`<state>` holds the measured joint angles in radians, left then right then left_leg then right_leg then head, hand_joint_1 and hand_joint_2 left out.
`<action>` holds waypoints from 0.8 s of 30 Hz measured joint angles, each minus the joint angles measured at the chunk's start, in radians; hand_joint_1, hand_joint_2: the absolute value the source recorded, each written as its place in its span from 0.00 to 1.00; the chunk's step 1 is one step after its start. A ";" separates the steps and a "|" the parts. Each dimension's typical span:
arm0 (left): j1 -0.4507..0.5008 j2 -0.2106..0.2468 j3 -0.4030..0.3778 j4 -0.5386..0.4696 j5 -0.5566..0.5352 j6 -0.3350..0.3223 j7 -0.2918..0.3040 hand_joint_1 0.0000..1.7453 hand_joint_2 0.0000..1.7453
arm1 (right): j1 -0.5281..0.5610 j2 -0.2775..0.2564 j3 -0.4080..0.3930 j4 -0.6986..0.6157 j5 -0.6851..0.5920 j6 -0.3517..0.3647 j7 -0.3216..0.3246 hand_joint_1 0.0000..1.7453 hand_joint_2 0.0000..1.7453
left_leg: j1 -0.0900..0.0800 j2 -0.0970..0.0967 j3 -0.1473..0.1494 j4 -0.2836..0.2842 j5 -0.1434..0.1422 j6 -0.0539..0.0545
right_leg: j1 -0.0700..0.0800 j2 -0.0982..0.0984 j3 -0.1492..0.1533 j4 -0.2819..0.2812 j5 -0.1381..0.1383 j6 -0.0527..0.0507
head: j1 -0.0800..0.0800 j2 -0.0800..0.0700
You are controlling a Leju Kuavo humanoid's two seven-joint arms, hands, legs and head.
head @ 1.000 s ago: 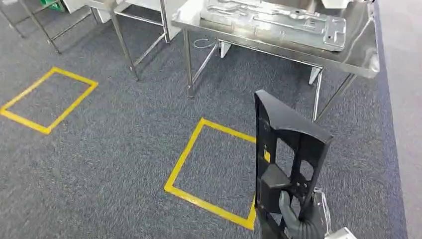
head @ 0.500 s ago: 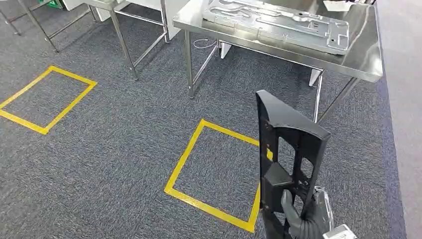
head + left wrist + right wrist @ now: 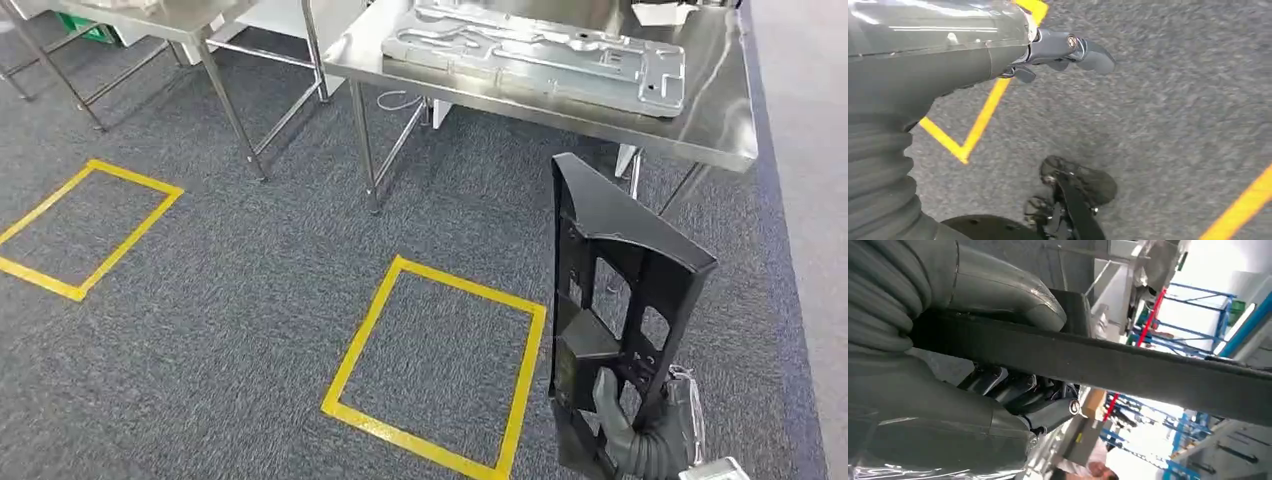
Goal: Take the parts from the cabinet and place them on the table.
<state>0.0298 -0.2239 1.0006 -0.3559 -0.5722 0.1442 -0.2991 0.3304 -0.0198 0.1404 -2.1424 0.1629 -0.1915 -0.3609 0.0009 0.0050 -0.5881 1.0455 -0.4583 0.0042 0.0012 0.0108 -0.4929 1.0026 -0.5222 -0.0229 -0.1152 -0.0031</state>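
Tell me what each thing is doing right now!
Black plastic part: upright, off the floor, held at its lower end.
Right robot hand: grips the black plastic part.
Left robot hand: holds nothing, hanging over the carpet.
Steel table: standing ahead, bearing the metal panel.
Metal panel: lying flat on the steel table.
Yellow floor square: marked on the carpet in front of the steel table, nothing in it.

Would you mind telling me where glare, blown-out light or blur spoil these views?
Head view: soft reflections on the steel table, otherwise sharp. Right wrist view: background windows blown out white, black part close and soft. Left wrist view: carpet slightly blurred.
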 joint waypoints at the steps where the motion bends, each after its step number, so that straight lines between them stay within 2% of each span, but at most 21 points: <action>1: -0.003 0.001 0.001 0.003 -0.002 -0.003 -0.001 0.00 1.00 | 0.001 0.002 -0.002 -0.001 0.002 0.000 0.000 1.00 1.00 | -0.005 0.001 -0.004 -0.012 -0.041 0.001 | 0.001 0.004 -0.004 0.003 -0.003 0.006 | 0.000 0.000; 2: -0.006 0.003 0.001 0.003 -0.004 -0.005 -0.002 0.00 1.00 | 0.001 0.003 -0.006 -0.004 0.003 0.000 0.003 1.00 1.00 | -0.006 0.000 0.002 -0.013 -0.028 0.009 | 0.002 0.003 -0.008 0.000 -0.009 0.015 | 0.000 0.000; 3: -0.004 0.005 0.001 0.003 -0.004 -0.006 -0.002 0.00 1.00 | 0.002 0.005 -0.006 -0.006 0.003 0.002 0.003 1.00 1.00 | -0.004 0.000 -0.004 -0.017 -0.015 0.018 | 0.002 0.003 0.000 0.012 -0.007 0.020 | 0.000 0.000; 5: -0.005 0.005 0.002 0.009 -0.008 -0.009 -0.003 0.00 1.00 | 0.004 0.008 -0.013 -0.014 0.009 0.003 0.004 1.00 1.00 | 0.005 -0.001 0.026 -0.028 -0.015 0.027 | 0.004 0.002 0.004 0.022 -0.016 0.029 | 0.000 0.000; 6: -0.007 0.007 0.002 0.010 -0.013 -0.011 -0.005 0.00 1.00 | 0.003 0.011 -0.016 -0.016 0.014 0.005 0.004 1.00 1.00 | 0.007 0.000 0.039 -0.034 -0.019 0.033 | 0.001 -0.001 -0.008 0.056 -0.027 0.034 | 0.000 0.000; 7: -0.010 0.008 0.002 0.011 -0.016 -0.012 -0.006 0.00 1.00 | 0.002 0.011 -0.019 -0.021 0.019 0.007 0.007 1.00 1.00 | 0.007 0.000 0.044 -0.037 -0.021 0.036 | -0.001 -0.002 -0.040 0.108 -0.049 0.038 | 0.000 0.000; 9: -0.016 0.008 0.002 0.013 -0.022 -0.012 -0.006 0.00 1.00 | 0.003 0.014 -0.025 -0.025 0.021 0.011 0.012 1.00 1.00 | 0.007 -0.001 0.050 -0.037 -0.032 0.038 | -0.010 -0.003 -0.148 0.264 -0.115 0.052 | 0.000 0.000; 10: -0.016 0.009 0.003 0.016 -0.025 -0.013 -0.006 0.00 1.00 | 0.006 0.016 -0.029 -0.025 0.026 0.012 0.015 1.00 1.00 | 0.007 -0.002 0.056 -0.037 -0.039 0.035 | -0.014 -0.004 -0.189 0.310 -0.130 0.056 | 0.000 0.000; 11: -0.016 0.010 0.003 0.018 -0.028 -0.013 -0.005 0.00 1.00 | 0.007 0.017 -0.031 -0.025 0.032 0.014 0.017 1.00 1.00 | 0.008 -0.003 0.065 -0.037 -0.048 0.033 | -0.017 -0.005 -0.205 0.308 -0.117 0.060 | 0.000 0.000; 12: -0.016 0.010 0.004 0.020 -0.033 -0.013 -0.004 0.00 1.00 | 0.008 0.019 -0.034 -0.025 0.037 0.016 0.020 1.00 1.00 | 0.009 -0.003 0.079 -0.037 -0.057 0.029 | -0.020 -0.006 -0.199 0.267 -0.081 0.064 | 0.000 0.000; 13: -0.016 0.011 0.006 0.023 -0.037 -0.013 -0.002 0.00 1.00 | 0.009 0.022 -0.036 -0.025 0.042 0.017 0.023 1.00 1.00 | 0.011 -0.003 0.097 -0.037 -0.069 0.026 | -0.023 -0.007 -0.175 0.187 -0.023 0.066 | 0.000 0.000; 14: -0.017 0.012 0.007 0.025 -0.039 -0.015 0.000 0.00 1.00 | 0.009 0.025 -0.039 -0.026 0.043 0.019 0.024 1.00 1.00 | 0.012 -0.003 0.112 -0.037 -0.080 0.023 | -0.025 -0.010 -0.149 0.102 0.040 0.065 | 0.000 0.000; 15: -0.017 0.013 0.008 0.026 -0.040 -0.015 0.001 0.00 1.00 | 0.010 0.026 -0.041 -0.026 0.047 0.021 0.026 1.00 1.00 | 0.012 -0.003 0.116 -0.039 -0.091 0.018 | -0.025 -0.015 -0.139 0.039 0.100 0.059 | 0.000 0.000; 16: -0.021 0.015 0.010 0.028 -0.044 -0.015 0.003 0.00 1.00 | 0.009 0.029 -0.043 -0.025 0.050 0.024 0.033 1.00 1.00 | 0.010 -0.003 0.127 -0.039 -0.096 0.010 | -0.014 -0.019 -0.146 0.046 0.062 0.053 | 0.000 0.000; 17: -0.026 0.016 0.011 0.028 -0.046 -0.015 0.004 0.00 1.00 | 0.011 0.034 -0.046 -0.027 0.052 0.027 0.034 1.00 1.00 | 0.010 -0.003 0.127 -0.044 -0.102 0.002 | -0.011 -0.020 -0.142 0.044 0.067 0.040 | 0.000 0.000; 18: -0.025 0.016 0.011 0.029 -0.047 -0.015 0.006 0.00 1.00 | 0.013 0.037 -0.049 -0.029 0.054 0.030 0.038 1.00 1.00 | 0.010 -0.002 0.146 -0.043 -0.102 -0.007 | -0.008 -0.016 -0.139 0.038 0.071 0.031 | 0.001 0.000; 20: -0.029 0.018 0.016 0.031 -0.048 -0.015 0.007 0.00 1.00 | 0.012 0.046 -0.051 -0.031 0.056 0.034 0.040 1.00 1.00 | 0.010 -0.001 0.147 -0.033 -0.101 -0.018 | -0.014 -0.011 -0.112 0.029 0.064 0.016 | 0.000 0.000; 21: -0.032 0.019 0.017 0.031 -0.048 -0.016 0.007 0.00 1.00 | 0.013 0.051 -0.053 -0.032 0.057 0.036 0.042 1.00 1.00 | 0.013 -0.001 0.129 0.017 -0.095 -0.022 | -0.015 -0.013 -0.098 0.021 0.060 0.009 | 0.001 0.000; 22: -0.035 0.020 0.018 0.032 -0.048 -0.018 0.006 0.00 1.00 | 0.009 0.055 -0.053 -0.034 0.061 0.043 0.044 1.00 1.00 | 0.013 -0.002 0.087 0.090 -0.095 -0.024 | -0.014 -0.013 -0.089 0.018 0.054 0.002 | 0.000 0.000; 23: -0.036 0.021 0.019 0.033 -0.049 -0.019 0.006 0.00 1.00 | 0.005 0.060 -0.054 -0.034 0.065 0.049 0.046 1.00 1.00 | 0.013 -0.002 0.029 0.178 -0.117 -0.025 | -0.014 -0.013 -0.081 0.017 0.045 -0.002 | 0.000 0.000; 24: -0.036 0.022 0.019 0.034 -0.050 -0.020 0.006 0.00 1.00 | 0.005 0.064 -0.054 -0.034 0.070 0.053 0.047 1.00 1.00 | 0.012 -0.002 -0.023 0.246 -0.159 -0.024 | -0.013 -0.012 -0.072 0.017 0.035 -0.004 | 0.000 0.000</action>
<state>-0.0061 -0.2022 1.0193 -0.3220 -0.6222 0.1244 -0.2930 0.3352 0.0443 0.0866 -2.1759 0.2327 -0.1385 -0.3136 0.0128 0.0034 -0.6112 1.2913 -0.6175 -0.0194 -0.0115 -0.0008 -0.5648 1.0195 -0.4872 -0.0265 -0.1152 -0.0031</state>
